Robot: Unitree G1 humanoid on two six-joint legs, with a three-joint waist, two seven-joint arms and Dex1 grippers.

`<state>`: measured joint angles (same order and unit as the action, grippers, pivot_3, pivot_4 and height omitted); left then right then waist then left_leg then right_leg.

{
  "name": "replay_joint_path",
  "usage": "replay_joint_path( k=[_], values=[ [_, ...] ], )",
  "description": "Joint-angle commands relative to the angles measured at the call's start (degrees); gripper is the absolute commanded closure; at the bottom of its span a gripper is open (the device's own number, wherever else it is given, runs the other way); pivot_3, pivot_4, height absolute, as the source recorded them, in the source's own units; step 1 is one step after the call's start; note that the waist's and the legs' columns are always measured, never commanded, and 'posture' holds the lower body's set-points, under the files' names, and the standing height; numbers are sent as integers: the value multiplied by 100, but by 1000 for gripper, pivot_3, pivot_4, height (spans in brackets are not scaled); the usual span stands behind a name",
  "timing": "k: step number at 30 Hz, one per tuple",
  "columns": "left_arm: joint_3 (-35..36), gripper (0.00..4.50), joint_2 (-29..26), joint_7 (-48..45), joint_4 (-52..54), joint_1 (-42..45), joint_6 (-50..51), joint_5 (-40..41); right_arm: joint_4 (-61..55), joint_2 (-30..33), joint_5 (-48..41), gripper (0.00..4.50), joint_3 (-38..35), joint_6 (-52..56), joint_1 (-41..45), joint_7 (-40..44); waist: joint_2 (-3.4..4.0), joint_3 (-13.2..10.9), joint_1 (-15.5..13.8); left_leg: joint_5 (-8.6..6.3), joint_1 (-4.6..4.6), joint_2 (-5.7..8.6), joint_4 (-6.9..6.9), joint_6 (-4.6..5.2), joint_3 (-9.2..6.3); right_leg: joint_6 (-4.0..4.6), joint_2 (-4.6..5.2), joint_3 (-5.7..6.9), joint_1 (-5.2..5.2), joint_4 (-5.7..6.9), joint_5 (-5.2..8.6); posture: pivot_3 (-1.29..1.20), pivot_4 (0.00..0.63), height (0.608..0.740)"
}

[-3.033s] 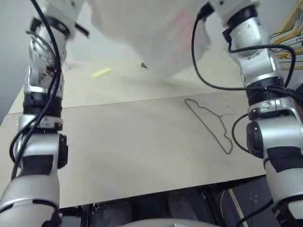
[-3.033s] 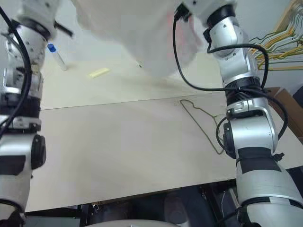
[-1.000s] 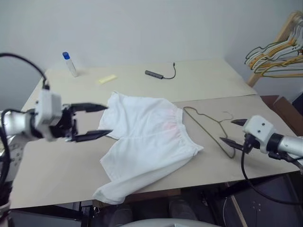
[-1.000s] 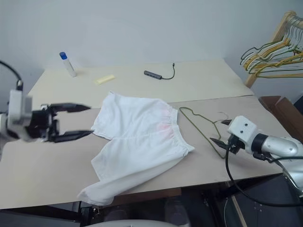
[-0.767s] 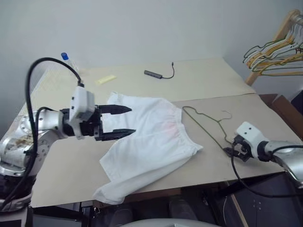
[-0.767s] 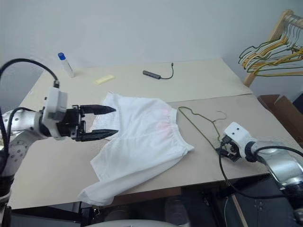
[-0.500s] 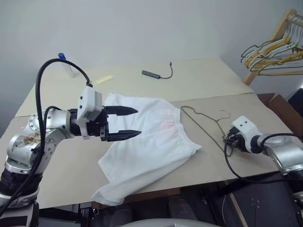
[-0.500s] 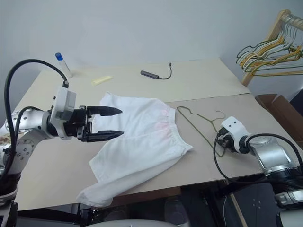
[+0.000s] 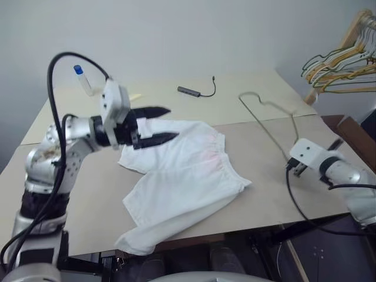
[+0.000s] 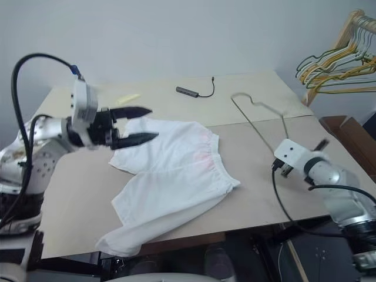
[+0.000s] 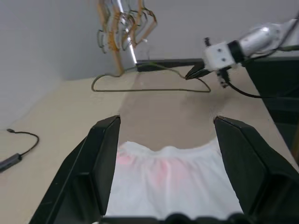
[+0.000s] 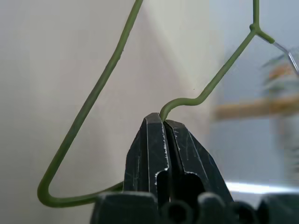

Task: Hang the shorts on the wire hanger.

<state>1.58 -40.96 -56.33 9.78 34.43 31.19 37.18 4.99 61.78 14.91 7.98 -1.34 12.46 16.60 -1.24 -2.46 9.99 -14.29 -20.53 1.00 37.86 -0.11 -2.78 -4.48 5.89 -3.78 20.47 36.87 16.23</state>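
The right gripper [image 12: 163,126] has just pinched the wire hanger [image 9: 267,117] and lifted it off the table [image 9: 194,100]. The shorts [image 9: 182,170] still lie flat, and the left gripper [image 9: 157,123], fingers apart, probably reaches for them next.

Soft even daylight, faint shadows (wrist backgrounds blurred).

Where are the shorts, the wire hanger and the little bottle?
shorts [image 9: 188,176], left eye view, middle of the fabric
wire hanger [image 9: 267,130], left eye view, long straight side
bottle [image 9: 82,78], left eye view, its body
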Motion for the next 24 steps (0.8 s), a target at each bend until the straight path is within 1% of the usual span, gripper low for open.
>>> replay_joint_path(
  k=[1,3,6,9,10,11,17,20,22,24],
  values=[
    [-17,1065,31,19,-584,669,213,-142,317,592,1552,4479,212,-2138,508,-972,0,0,52,0,-1,2,0,0,1,0,1,0,3,-2,0,-251,0,740],
    [-141,1065,63,-118,-965,974,206,-292,542,726,2155,4479,400,-2831,851,-1290,0,0,139,-1,0,1,0,-1,1,2,1,-1,4,-3,-1,-257,0,740],
    [-488,1065,58,-665,-1596,1348,48,-611,790,677,2608,4479,516,-3505,1330,-1533,-2,-1,292,-1,3,2,0,-2,0,6,1,-1,-5,-7,-3,-262,0,740],
    [-825,490,186,-1039,-2198,1673,42,-897,928,573,2827,4500,595,-4000,1709,-1595,-2,-2,422,-1,4,7,0,-1,-2,26,6,-2,-9,-7,-16,-269,0,740],
    [-924,169,242,-1180,-2373,1760,-34,-991,950,526,2855,4500,613,-4119,1809,-1567,-2,-2,491,-1,3,7,0,-1,-2,27,7,-2,-9,-7,-17,-272,0,740],
    [-997,21,285,-1307,-2520,1839,-84,-1076,970,474,2880,4500,618,-4200,1891,-1534,-2,-2,533,-1,3,9,0,-1,-4,26,9,-1,-11,-7,-18,-271,0,740],
    [-1747,21,484,-2079,-2961,2107,-263,-1726,913,236,2967,4500,598,-4457,2275,-1292,-5,-4,761,-1,2,14,0,0,-9,26,16,-1,-13,-7,-20,-280,0,740],
    [-2126,21,576,-2088,-3114,2137,-426,-2246,855,153,2951,4500,543,-4477,2384,-1182,-5,-4,850,-1,10,17,0,0,-10,24,19,-1,-22,-5,-19,-284,0,740],
    [-2233,21,661,-2072,-3240,2179,-412,-2440,797,106,2882,4500,486,-4460,2404,-1111,-6,-4,892,-1,16,17,0,0,-10,21,20,-2,-26,-3,-17,-286,0,740],
    [-2219,419,715,-2138,-3288,2178,-395,-2491,753,84,2857,4500,446,-4438,2413,-1051,-7,-5,944,-1,17,16,0,0,-13,16,19,-1,-28,-2,-14,-289,0,740]
  ],
)
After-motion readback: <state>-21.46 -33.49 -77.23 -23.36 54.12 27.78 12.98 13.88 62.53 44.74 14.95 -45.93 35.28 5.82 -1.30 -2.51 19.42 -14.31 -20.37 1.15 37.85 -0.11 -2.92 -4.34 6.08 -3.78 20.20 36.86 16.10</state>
